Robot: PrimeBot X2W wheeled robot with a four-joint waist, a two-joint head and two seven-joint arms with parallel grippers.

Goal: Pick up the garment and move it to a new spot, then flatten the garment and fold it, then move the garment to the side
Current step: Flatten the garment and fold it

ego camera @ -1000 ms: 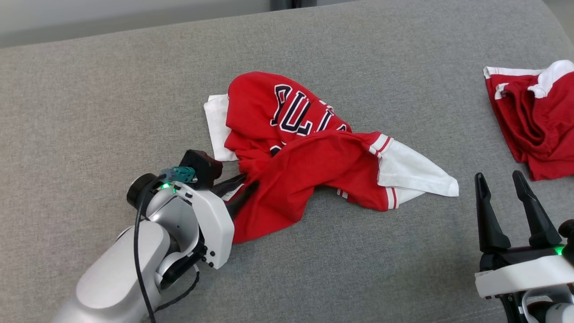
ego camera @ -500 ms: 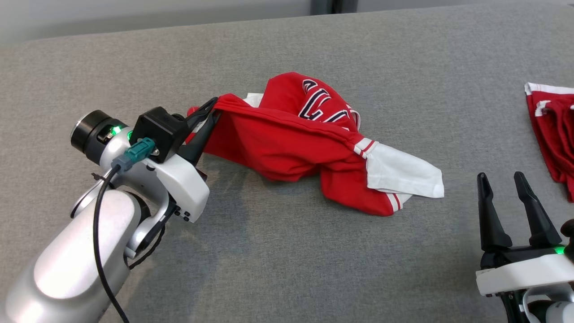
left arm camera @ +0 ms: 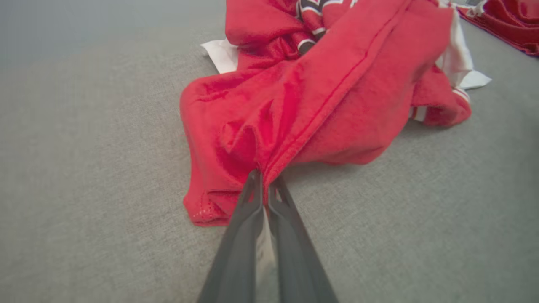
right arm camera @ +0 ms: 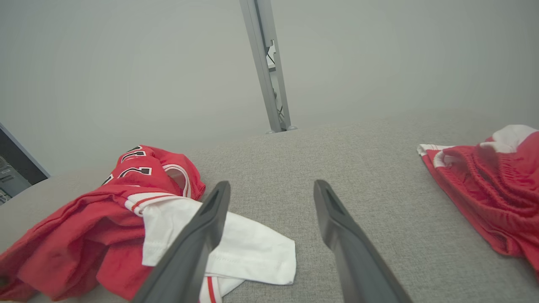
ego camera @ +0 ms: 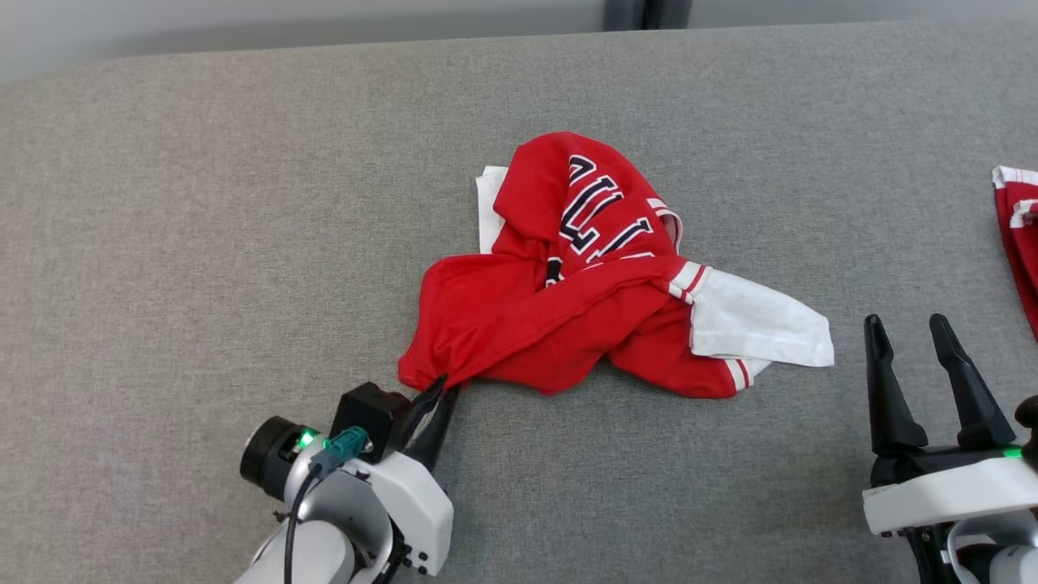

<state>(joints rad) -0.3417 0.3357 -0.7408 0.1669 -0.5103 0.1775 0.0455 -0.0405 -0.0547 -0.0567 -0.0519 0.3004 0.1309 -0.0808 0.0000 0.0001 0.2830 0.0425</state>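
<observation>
1. The lettering on the garment (ego camera: pixel 568 316) is folded in on itself and cannot be read. A second red garment (ego camera: pixel 1020 235) is cut off by the head view's right edge.
2. The garment lies crumpled in the middle of the grey fabric surface (ego camera: pixel 203 243). It is red, with dark white-edged letters, striped trim and white panels.
3. The left gripper (ego camera: pixel 445 384) is clamped on the garment's near red hem. The right gripper (ego camera: pixel 904 324) stands with fingers spread, clear of the cloth.
</observation>
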